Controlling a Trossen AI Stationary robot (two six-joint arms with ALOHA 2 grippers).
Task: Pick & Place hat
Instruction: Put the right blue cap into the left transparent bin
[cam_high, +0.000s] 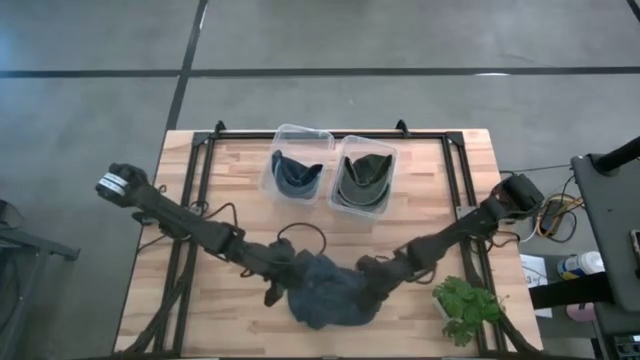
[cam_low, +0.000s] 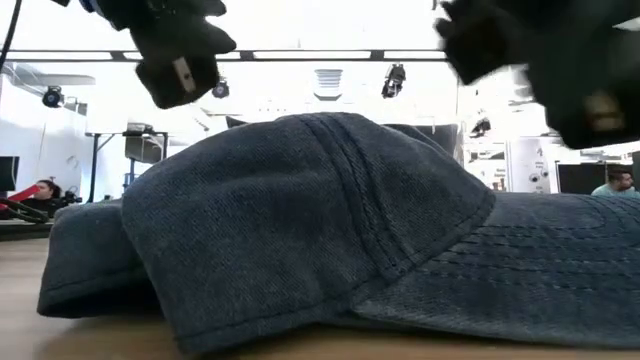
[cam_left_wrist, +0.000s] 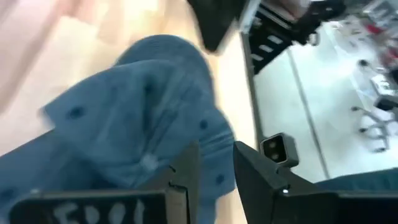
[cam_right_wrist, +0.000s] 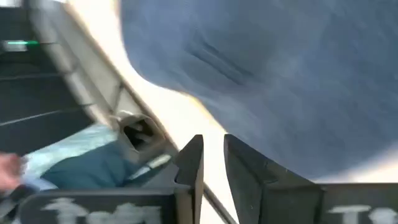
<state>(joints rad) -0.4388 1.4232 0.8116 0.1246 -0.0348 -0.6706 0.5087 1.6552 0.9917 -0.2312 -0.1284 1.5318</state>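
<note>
Two clear bins (cam_high: 303, 134) at the desk's (cam_high: 420, 215) far edge each hold a hat; the blue hat (cam_high: 330, 290) lies at the near edge, left gripper (cam_high: 274, 288) and right gripper (cam_high: 372, 272) flanking it, fingers narrowly parted, empty.

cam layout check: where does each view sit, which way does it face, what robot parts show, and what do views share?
High: overhead, looking straight down; both arms, left gripper and right gripper flanking the blue hat, two bins beyond.
Low: table height, looking level across at the hat; both arms hang in from above.
Left wrist: looks past its own fingers at the hat.
Right wrist: looks past its own fingers at the hat.
Shared: all four see the blue hat.
</note>
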